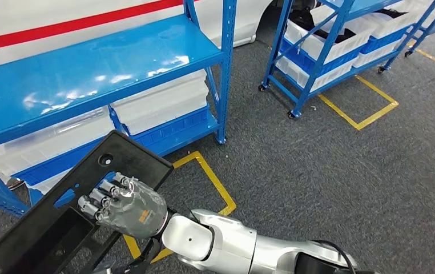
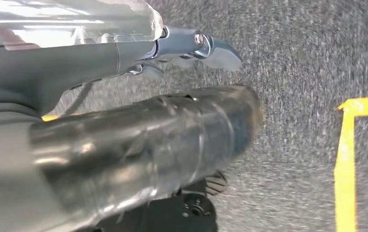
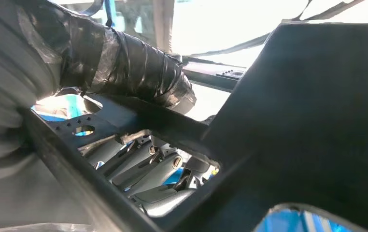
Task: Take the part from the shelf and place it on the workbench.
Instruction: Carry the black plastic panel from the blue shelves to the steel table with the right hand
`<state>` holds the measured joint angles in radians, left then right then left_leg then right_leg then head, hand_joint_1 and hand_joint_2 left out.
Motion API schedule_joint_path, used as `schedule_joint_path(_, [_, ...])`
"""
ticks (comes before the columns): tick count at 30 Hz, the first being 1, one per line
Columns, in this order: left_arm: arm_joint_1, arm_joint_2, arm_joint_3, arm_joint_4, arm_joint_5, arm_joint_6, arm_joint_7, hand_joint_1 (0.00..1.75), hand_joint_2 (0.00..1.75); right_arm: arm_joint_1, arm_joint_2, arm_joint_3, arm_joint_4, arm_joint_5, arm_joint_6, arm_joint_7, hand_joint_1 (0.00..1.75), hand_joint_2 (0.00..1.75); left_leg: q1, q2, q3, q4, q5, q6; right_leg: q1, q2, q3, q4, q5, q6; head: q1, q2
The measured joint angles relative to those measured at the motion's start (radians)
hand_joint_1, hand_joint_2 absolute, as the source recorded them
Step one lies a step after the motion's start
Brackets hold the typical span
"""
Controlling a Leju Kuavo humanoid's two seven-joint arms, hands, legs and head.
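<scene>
The part (image 1: 127, 157) is a long black plastic panel with cut-outs, running from the picture's centre-left down to the lower left corner in the head view. My right hand (image 1: 125, 204) grips it near its upper end, fingers reaching through an opening. Up close, the taped thumb (image 3: 138, 67) lies over a bar of the black part (image 3: 317, 111) and the fingers (image 3: 143, 169) curl beneath it. The part hangs in front of the blue shelf (image 1: 89, 74), whose top board is bare. My left hand (image 2: 124, 145) hangs over the grey carpet, fingers (image 2: 196, 46) extended, holding nothing.
White bins (image 1: 158, 105) sit on the blue shelf's lower level. A second blue wheeled rack (image 1: 329, 45) with white bins stands at the back right. Yellow tape lines (image 1: 363, 108) mark the grey carpet. A white vehicle body with a red stripe (image 1: 61, 25) is behind the shelf.
</scene>
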<state>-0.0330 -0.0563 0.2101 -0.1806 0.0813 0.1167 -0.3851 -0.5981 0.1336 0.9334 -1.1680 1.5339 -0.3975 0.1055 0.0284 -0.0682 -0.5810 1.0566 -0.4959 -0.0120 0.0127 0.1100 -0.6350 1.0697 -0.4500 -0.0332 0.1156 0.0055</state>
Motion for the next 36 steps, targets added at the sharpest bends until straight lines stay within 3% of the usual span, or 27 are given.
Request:
schedule_joint_path(1, [-0.001, -0.002, 0.000, 0.000, 0.000, 0.000, 0.000, 0.00, 0.00, 0.001, 0.000, -0.002, 0.000, 0.000, 0.000, 0.000, 1.75, 1.75, 0.001, 0.012, 0.000, -0.001, 0.003, 0.005, 0.000, 0.005, -0.004, -0.001, 0.002, 0.006, 0.000, 0.000])
schedule_joint_path(3, [-0.001, -0.004, 0.000, 0.000, 0.000, 0.000, 0.001, 0.00, 0.00, 0.001, 0.000, -0.006, -0.001, 0.000, 0.000, 0.001, 1.75, 1.75, 0.006, 0.038, 0.005, -0.010, 0.009, 0.015, 0.004, -0.026, -0.018, 0.023, -0.014, 0.019, 0.003, 0.000])
schedule_joint_path(5, [0.001, -0.005, 0.001, 0.000, 0.000, 0.000, 0.001, 0.00, 0.00, 0.001, -0.001, -0.010, -0.002, 0.000, 0.000, 0.001, 1.75, 1.75, 0.008, 0.065, 0.007, -0.016, 0.012, 0.023, 0.000, -0.080, -0.064, 0.118, -0.068, 0.033, 0.006, 0.000])
schedule_joint_path(7, [0.002, -0.004, 0.001, 0.000, 0.000, 0.000, 0.001, 0.00, 0.00, 0.003, -0.001, -0.012, -0.003, 0.000, 0.000, 0.001, 1.75, 1.75, 0.007, 0.093, 0.007, -0.017, 0.011, 0.025, -0.013, -0.101, -0.124, 0.240, -0.115, 0.045, 0.007, 0.000])
schedule_joint_path(8, [0.002, -0.003, 0.001, 0.000, 0.000, 0.001, 0.001, 0.00, 0.00, 0.005, -0.002, -0.012, -0.003, 0.000, 0.000, 0.001, 1.75, 1.75, 0.008, 0.108, 0.007, -0.016, 0.010, 0.024, -0.019, -0.104, -0.137, 0.265, -0.114, 0.049, 0.007, 0.000])
schedule_joint_path(9, [0.002, -0.003, 0.001, 0.000, 0.000, 0.001, 0.001, 0.00, 0.00, 0.006, -0.002, -0.012, -0.003, 0.000, 0.000, 0.001, 1.75, 1.75, 0.008, 0.121, 0.008, -0.016, 0.009, 0.022, -0.024, -0.108, -0.130, 0.251, -0.096, 0.053, 0.007, 0.000])
schedule_joint_path(10, [0.001, -0.003, 0.001, 0.000, 0.000, 0.001, 0.001, 0.00, 0.00, 0.006, -0.002, -0.012, -0.003, 0.000, 0.000, 0.001, 1.75, 1.75, 0.009, 0.133, 0.011, -0.017, 0.007, 0.020, -0.027, -0.116, -0.102, 0.199, -0.064, 0.054, 0.007, 0.000])
schedule_joint_path(12, [0.000, -0.003, 0.001, 0.000, 0.000, 0.000, 0.001, 0.00, 0.00, 0.005, -0.002, -0.014, -0.004, 0.000, 0.000, 0.001, 1.75, 1.75, 0.008, 0.153, 0.017, -0.017, 0.003, 0.013, -0.021, -0.161, -0.029, 0.060, -0.012, 0.048, 0.007, 0.000])
schedule_joint_path(14, [-0.001, -0.003, 0.001, 0.000, 0.000, 0.000, 0.001, 0.00, 0.00, 0.003, -0.002, -0.016, -0.005, 0.000, 0.000, 0.001, 1.75, 1.75, 0.005, 0.171, 0.023, -0.021, 0.000, 0.002, -0.008, -0.188, 0.003, -0.009, -0.001, 0.034, 0.007, 0.000])
schedule_joint_path(16, [-0.003, -0.004, 0.001, 0.000, -0.001, 0.000, 0.001, 0.00, 0.00, 0.003, -0.002, -0.019, -0.006, 0.000, 0.000, 0.001, 1.75, 1.75, 0.002, 0.192, 0.032, -0.029, -0.001, -0.011, -0.002, -0.167, 0.003, -0.016, 0.000, 0.019, 0.006, 0.000])
schedule_joint_path(17, [-0.004, -0.004, 0.001, 0.000, -0.002, 0.000, 0.001, 0.00, 0.00, 0.004, -0.003, -0.020, -0.006, 0.000, 0.000, 0.001, 1.75, 1.75, 0.004, 0.190, 0.036, -0.028, -0.006, -0.016, -0.003, -0.155, 0.007, -0.024, 0.004, 0.011, 0.007, 0.000])
schedule_joint_path(19, [-0.004, -0.003, 0.002, 0.000, -0.004, 0.000, 0.002, 0.00, 0.00, 0.003, -0.002, -0.022, -0.007, 0.000, -0.001, 0.002, 1.75, 1.75, 0.007, 0.147, 0.019, 0.020, -0.045, -0.019, -0.008, -0.132, 0.017, -0.041, 0.014, -0.006, 0.007, 0.000])
schedule_joint_path(21, [-0.001, -0.002, 0.003, 0.000, -0.006, 0.000, 0.004, 0.00, 0.00, 0.004, -0.001, -0.022, -0.008, 0.000, -0.001, 0.003, 1.75, 1.75, 0.008, 0.092, -0.034, 0.134, -0.106, -0.016, -0.009, -0.108, 0.019, -0.046, 0.017, -0.017, 0.006, 0.000])
schedule_joint_path(23, [0.003, -0.002, 0.003, 0.000, -0.009, 0.001, 0.005, 0.00, 0.00, 0.007, 0.000, -0.022, -0.008, 0.000, -0.001, 0.003, 1.75, 1.75, 0.006, 0.075, -0.086, 0.232, -0.132, -0.016, -0.005, -0.079, 0.019, -0.041, 0.015, -0.021, 0.006, 0.000])
schedule_joint_path(25, [0.005, -0.002, 0.003, 0.000, -0.010, 0.002, 0.006, 0.00, 0.00, 0.009, 0.000, -0.022, -0.008, 0.000, -0.001, 0.006, 1.75, 1.75, 0.005, 0.070, -0.084, 0.203, -0.085, -0.015, -0.003, -0.045, 0.019, -0.031, 0.011, -0.021, 0.006, 0.000])
schedule_joint_path(27, [0.005, -0.001, 0.005, 0.000, -0.011, 0.003, 0.007, 0.00, 0.00, 0.008, -0.001, -0.022, -0.008, 0.000, -0.002, 0.011, 1.75, 1.75, 0.007, 0.036, -0.037, 0.083, -0.016, -0.012, -0.004, -0.016, 0.014, -0.013, 0.001, -0.014, 0.006, 0.000])
schedule_joint_path(29, [0.005, 0.000, 0.006, 0.000, -0.012, 0.003, 0.009, 0.00, 0.00, 0.007, -0.001, -0.022, -0.008, 0.001, -0.002, 0.016, 1.75, 1.75, 0.010, -0.006, -0.010, 0.014, 0.002, -0.009, -0.006, 0.007, 0.001, 0.004, -0.004, -0.003, 0.006, 0.000])
schedule_joint_path(30, [0.004, 0.000, 0.007, 0.000, -0.013, 0.004, 0.010, 0.00, 0.00, 0.007, -0.001, -0.022, -0.008, 0.001, -0.002, 0.018, 1.75, 1.75, 0.008, -0.014, -0.008, 0.010, -0.003, -0.007, -0.007, 0.017, -0.005, 0.006, -0.003, 0.002, 0.006, 0.000])
schedule_joint_path(31, [0.002, 0.000, 0.007, 0.000, -0.014, 0.004, 0.011, 0.00, 0.00, 0.007, -0.002, -0.022, -0.008, 0.001, -0.003, 0.020, 1.75, 1.75, 0.007, -0.005, -0.006, 0.007, -0.002, -0.003, -0.009, 0.029, -0.010, 0.006, 0.000, 0.008, 0.006, 0.000])
schedule_joint_path(32, [0.001, -0.002, 0.007, 0.000, -0.015, 0.005, 0.013, 0.00, 0.00, 0.007, -0.005, -0.022, -0.009, 0.001, -0.003, 0.023, 1.75, 1.75, 0.007, 0.008, -0.005, 0.004, 0.001, 0.002, -0.009, 0.030, -0.012, 0.006, 0.002, 0.014, 0.006, 0.000])
schedule_joint_path(33, [0.000, -0.002, 0.008, 0.000, -0.016, 0.006, 0.015, 0.00, 0.00, 0.007, -0.009, -0.022, -0.009, 0.001, -0.003, 0.025, 1.75, 1.75, 0.009, 0.021, -0.002, 0.000, 0.003, 0.008, -0.007, 0.012, -0.016, 0.013, -0.002, 0.019, 0.007, 0.000])
schedule_joint_path(34, [0.001, -0.003, 0.010, 0.000, -0.017, 0.007, 0.019, 0.00, 0.00, 0.007, -0.013, -0.022, -0.010, 0.001, -0.003, 0.030, 1.75, 1.75, 0.011, 0.036, 0.001, -0.004, 0.005, 0.015, -0.005, -0.018, -0.028, 0.036, -0.015, 0.025, 0.008, 0.000])
schedule_joint_path(36, [0.003, -0.002, 0.016, 0.000, -0.019, 0.012, 0.032, 0.00, 0.00, 0.006, -0.021, -0.022, -0.013, 0.001, -0.003, 0.044, 1.75, 1.75, 0.009, 0.064, 0.004, -0.007, 0.004, 0.024, -0.008, -0.083, -0.076, 0.134, -0.065, 0.035, 0.010, 0.000])
